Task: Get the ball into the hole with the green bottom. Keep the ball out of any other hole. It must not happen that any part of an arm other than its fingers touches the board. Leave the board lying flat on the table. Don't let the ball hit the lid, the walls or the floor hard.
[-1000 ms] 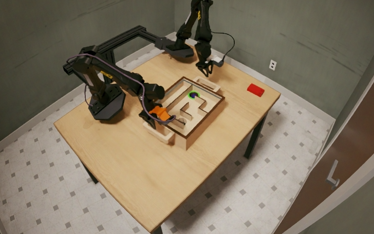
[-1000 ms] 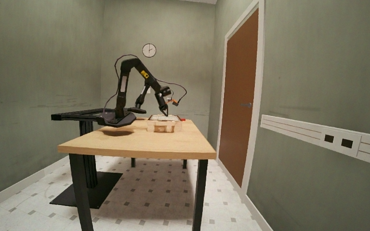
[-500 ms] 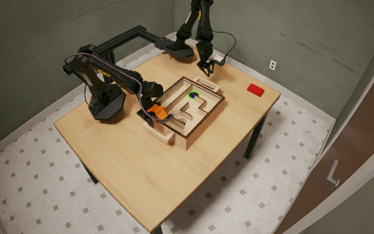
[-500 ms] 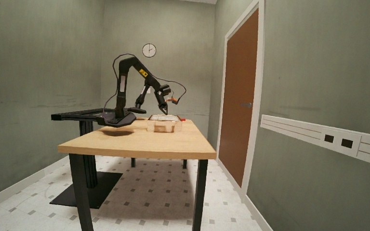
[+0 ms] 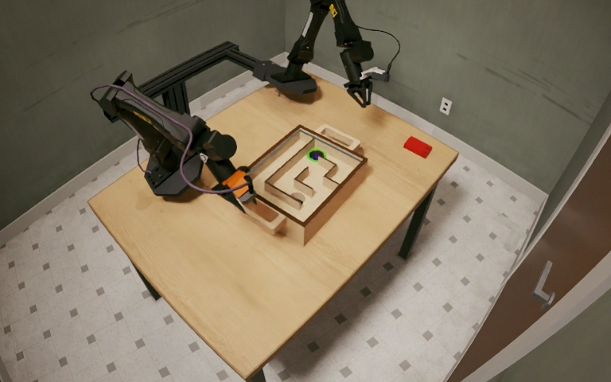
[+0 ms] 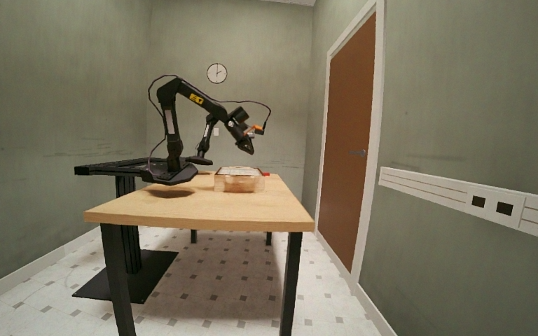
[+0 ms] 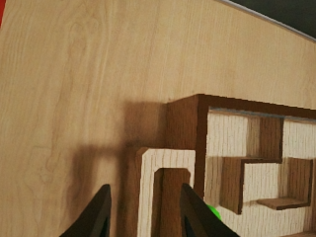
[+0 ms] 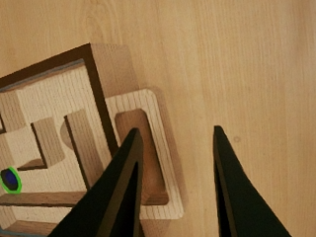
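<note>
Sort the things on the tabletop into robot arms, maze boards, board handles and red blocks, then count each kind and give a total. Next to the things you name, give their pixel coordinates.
Robot arms (image 5: 161, 108) (image 6: 171, 141): 2
Maze board (image 5: 316, 227) (image 6: 218, 182) (image 7: 201, 128) (image 8: 99, 94): 1
Board handles (image 5: 278, 226) (image 6: 238, 183) (image 7: 168, 158) (image 8: 160, 148): 2
Red block (image 5: 417, 146) (image 6: 266, 173) (image 7: 1, 7): 1
Total: 6
</note>
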`<state>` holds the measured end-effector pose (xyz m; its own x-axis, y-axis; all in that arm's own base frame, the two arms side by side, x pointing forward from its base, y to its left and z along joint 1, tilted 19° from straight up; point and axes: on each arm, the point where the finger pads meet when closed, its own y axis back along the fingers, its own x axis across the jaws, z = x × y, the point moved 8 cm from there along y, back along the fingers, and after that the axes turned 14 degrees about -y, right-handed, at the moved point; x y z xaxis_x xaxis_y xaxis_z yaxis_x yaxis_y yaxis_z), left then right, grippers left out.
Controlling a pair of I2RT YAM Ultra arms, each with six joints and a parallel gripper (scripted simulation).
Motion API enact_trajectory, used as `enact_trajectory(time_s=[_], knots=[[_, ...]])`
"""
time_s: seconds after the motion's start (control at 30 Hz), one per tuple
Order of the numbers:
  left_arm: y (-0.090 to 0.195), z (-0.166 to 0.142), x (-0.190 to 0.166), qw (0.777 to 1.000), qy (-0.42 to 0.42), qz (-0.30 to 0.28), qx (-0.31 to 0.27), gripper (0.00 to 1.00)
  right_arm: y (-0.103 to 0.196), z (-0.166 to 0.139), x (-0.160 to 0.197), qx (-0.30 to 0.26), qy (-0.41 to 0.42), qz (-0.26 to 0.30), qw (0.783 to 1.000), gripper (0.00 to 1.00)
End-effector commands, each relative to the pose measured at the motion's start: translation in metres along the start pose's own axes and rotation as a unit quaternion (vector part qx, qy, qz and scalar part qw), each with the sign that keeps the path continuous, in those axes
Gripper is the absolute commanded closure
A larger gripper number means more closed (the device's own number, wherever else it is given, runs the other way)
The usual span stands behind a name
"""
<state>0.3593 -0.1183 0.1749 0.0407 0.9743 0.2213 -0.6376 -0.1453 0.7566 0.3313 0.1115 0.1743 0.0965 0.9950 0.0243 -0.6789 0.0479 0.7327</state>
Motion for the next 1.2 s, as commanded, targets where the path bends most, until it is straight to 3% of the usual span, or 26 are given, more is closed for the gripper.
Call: enact_trajectory(time_s=[0.0,0.2,0.3,0.33,0.5,0.7,0.83,0.87,0.9,0.93,0.97,1.07,1.1,1.17], knots=[[0.024,0.031,0.020,0.995,0.004,-0.048,-0.086,0.64,0.027,0.053,-0.002,-0.087,-0.030,0.061,0.994,0.64],[0.065,0.059,0.065,0.980,0.016,-0.058,-0.190,0.64,0.070,0.099,-0.031,-0.184,-0.061,0.091,0.977,0.64],[0.071,0.063,0.070,0.977,0.015,-0.058,-0.205,0.64,0.069,0.101,-0.033,-0.185,-0.061,0.091,0.977,0.64],[0.077,0.062,0.078,0.974,0.015,-0.055,-0.218,0.64,0.084,0.111,-0.041,-0.214,-0.067,0.096,0.970,0.64],[0.127,0.083,0.115,0.947,0.010,-0.040,-0.319,0.64,0.130,0.139,-0.066,-0.299,-0.075,0.108,0.945,0.64],[0.173,0.082,0.148,0.914,-0.015,-0.010,-0.405,0.64,0.179,0.155,-0.093,-0.382,-0.070,0.111,0.915,0.64],[0.181,0.079,0.154,0.909,-0.022,-0.002,-0.417,0.64,0.186,0.156,-0.098,-0.391,-0.068,0.108,0.911,0.64],[0.185,0.081,0.157,0.907,-0.018,0.000,-0.421,0.64,0.172,0.148,-0.099,-0.370,-0.072,0.105,0.920,0.64],[0.185,0.075,0.159,0.907,-0.019,0.005,-0.421,0.64,0.196,0.155,-0.103,-0.400,-0.071,0.103,0.908,0.64],[0.193,0.077,0.162,0.903,-0.019,0.009,-0.430,0.64,0.198,0.154,-0.105,-0.401,-0.071,0.101,0.908,0.64],[0.213,0.085,0.168,0.890,-0.016,0.021,-0.456,0.64,0.216,0.159,-0.108,-0.431,-0.070,0.100,0.894,0.64],[0.217,0.086,0.167,0.889,-0.010,0.020,-0.457,0.64,0.205,0.154,-0.106,-0.408,-0.073,0.097,0.905,0.64],[0.223,0.087,0.170,0.884,0.003,0.022,-0.466,0.64,0.217,0.160,-0.109,-0.434,-0.075,0.096,0.893,0.64],[0.225,0.088,0.172,0.883,0.004,0.025,-0.468,0.64,0.219,0.161,-0.108,-0.436,-0.075,0.097,0.891,0.64]])
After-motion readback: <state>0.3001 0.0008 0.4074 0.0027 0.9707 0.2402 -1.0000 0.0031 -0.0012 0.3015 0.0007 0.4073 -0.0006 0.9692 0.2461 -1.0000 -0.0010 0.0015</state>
